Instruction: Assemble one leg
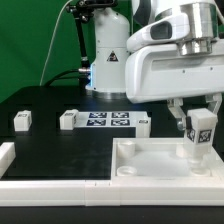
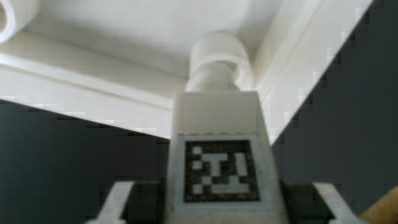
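**A:** Where is the leg sitting right now?

**B:** The gripper is clamping the leg between its fingers, which are pressing on either side of the tagged body. In the exterior view the pair is hanging at about four o'clock from the centre of the picture, over the white tray-like part. The marker board is lying well apart, out at about nine o'clock from the gripper.

**A:** Which way is the leg's long axis running?

**B:** It is running nearly twelve to six in the exterior view, so the leg is standing close to upright. The tag is facing the wrist camera. The narrow peg end is pointing away from the gripper, at six o'clock, toward an inner corner of the tray-like part.

**A:** Is the peg touching yet?

**B:** I am not managing to tell. It is sitting at or just above the corner floor, and the round socket is showing around the peg's tip.

**A:** So what is the next move depending on?

**B:** As I am judging it, on keeping that axis straight over the corner while lowering and turning.
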### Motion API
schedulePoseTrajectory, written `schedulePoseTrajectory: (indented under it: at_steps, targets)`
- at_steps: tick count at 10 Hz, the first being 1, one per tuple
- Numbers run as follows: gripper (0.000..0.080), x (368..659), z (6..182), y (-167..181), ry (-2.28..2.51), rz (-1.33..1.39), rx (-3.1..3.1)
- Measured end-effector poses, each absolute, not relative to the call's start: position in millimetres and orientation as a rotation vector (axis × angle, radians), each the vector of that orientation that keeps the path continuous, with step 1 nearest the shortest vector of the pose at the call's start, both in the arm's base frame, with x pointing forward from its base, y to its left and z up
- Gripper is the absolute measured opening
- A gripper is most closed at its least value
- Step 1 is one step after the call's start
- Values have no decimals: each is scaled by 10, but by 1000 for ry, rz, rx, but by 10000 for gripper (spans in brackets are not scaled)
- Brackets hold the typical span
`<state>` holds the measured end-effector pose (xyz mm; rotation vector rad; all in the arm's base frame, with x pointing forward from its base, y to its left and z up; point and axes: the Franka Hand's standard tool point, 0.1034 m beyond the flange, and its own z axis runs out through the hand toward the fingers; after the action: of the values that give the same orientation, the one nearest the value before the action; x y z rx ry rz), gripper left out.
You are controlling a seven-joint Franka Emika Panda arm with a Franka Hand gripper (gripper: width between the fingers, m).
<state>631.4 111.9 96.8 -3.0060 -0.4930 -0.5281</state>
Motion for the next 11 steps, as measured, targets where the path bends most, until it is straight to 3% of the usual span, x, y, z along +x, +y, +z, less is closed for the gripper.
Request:
schedulePoseTrajectory:
  at_steps: [11]
  targets:
    - [291,6339,795,1222,-474,-612,-2984]
